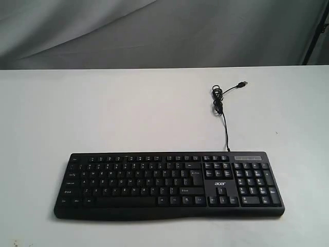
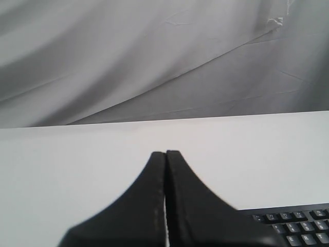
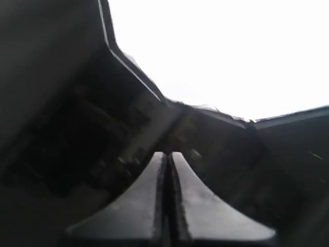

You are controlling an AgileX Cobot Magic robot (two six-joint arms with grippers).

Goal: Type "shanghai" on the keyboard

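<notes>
The black keyboard point(image 1: 169, 184) lies flat on the white table near the front edge, its number pad to the right and its thin USB cable point(image 1: 222, 105) coiled behind it. Neither gripper shows in the exterior view. In the left wrist view my left gripper point(image 2: 165, 153) is shut with nothing in it, held above the table, and a corner of the keyboard point(image 2: 295, 226) shows beside it. My right gripper point(image 3: 167, 154) is also shut and holds nothing; it points at a dark, blurred structure, away from the keyboard.
The white table point(image 1: 103, 113) stretches wide behind and beside the keyboard. A grey cloth backdrop point(image 1: 154, 31) hangs past the table's far edge. A dark frame point(image 3: 128, 67) against a bright background fills the right wrist view.
</notes>
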